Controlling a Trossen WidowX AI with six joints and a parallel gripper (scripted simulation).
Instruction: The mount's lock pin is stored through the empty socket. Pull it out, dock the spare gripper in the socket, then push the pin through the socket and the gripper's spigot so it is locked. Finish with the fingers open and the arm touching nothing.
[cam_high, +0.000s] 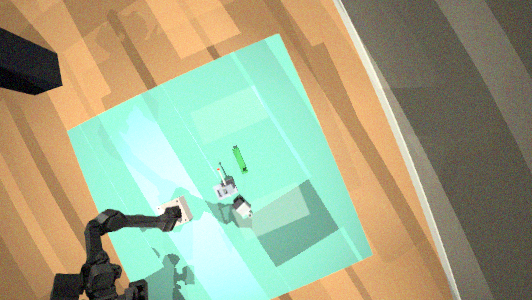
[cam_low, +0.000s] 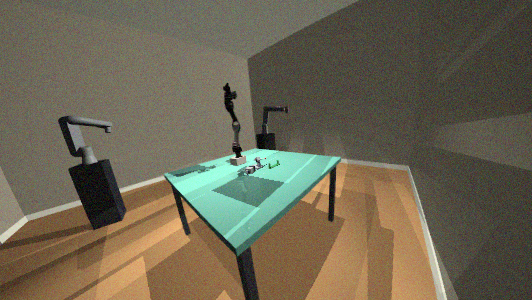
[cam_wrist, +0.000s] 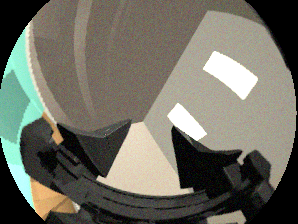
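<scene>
My gripper (cam_wrist: 151, 125) (cam_low: 226, 86) is open, with nothing between its fingers. It is raised high above the table, far from the task's parts, and points at the walls and ceiling. The mount (cam_high: 225, 190) (cam_low: 258, 160) is a small light grey block near the middle of the table. A thin pale rod with a red tip (cam_high: 218, 169) stands out beside it, probably the lock pin; how deep it sits in the socket is too small to tell. The spare gripper (cam_high: 243, 206) (cam_low: 249, 170), white and black, lies beside the mount, apart from it.
A green holder (cam_high: 240, 160) (cam_low: 274, 164) lies beyond the mount on the turquoise table (cam_high: 270, 130) (cam_low: 300, 175). My arm's pale base block (cam_high: 185, 212) (cam_low: 238, 161) is close to the mount. Other grey arms on black pedestals (cam_low: 97, 195) (cam_high: 27, 62) stand off the table.
</scene>
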